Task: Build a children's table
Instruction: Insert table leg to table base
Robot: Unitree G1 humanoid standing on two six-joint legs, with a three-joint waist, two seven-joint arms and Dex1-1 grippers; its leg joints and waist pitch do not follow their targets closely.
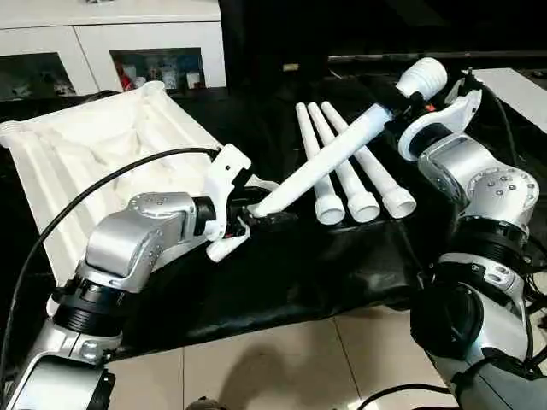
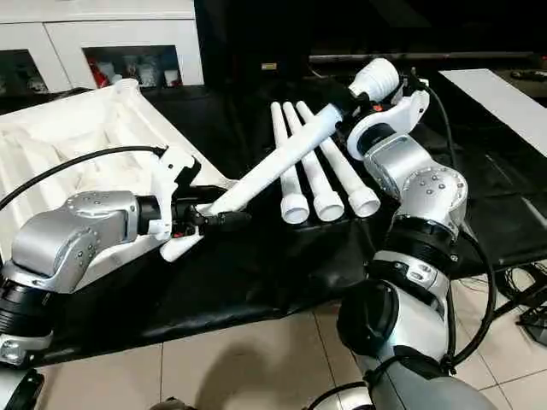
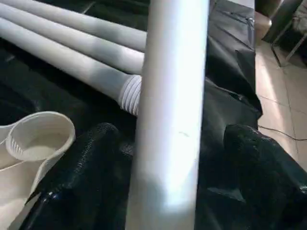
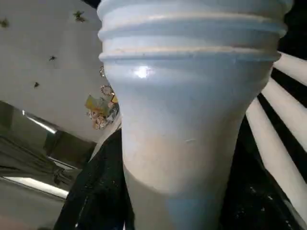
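Note:
A white tabletop [image 1: 85, 162] lies underside up at the left, its ribs showing, and one round corner socket [image 3: 41, 136] shows in the left wrist view. Three white legs [image 1: 346, 175] lie side by side on the black cloth. A fourth leg [image 1: 325, 166] slopes from high at the right down to the left. My right gripper [image 1: 402, 107] is shut on that leg just below its ribbed wide end [image 4: 192, 28]. My left gripper [image 1: 261, 213] is at the leg's lower end, open, with one black finger [image 3: 261, 167] on each side of the tube [image 3: 172, 120].
A black cloth [image 1: 299, 273] covers the work surface; its front edge meets a tiled floor [image 1: 282, 359]. A white glass-door cabinet [image 1: 111, 43] stands behind the tabletop. A white panel [image 1: 521, 90] lies at the far right. A black cable [image 1: 102, 184] runs over my left forearm.

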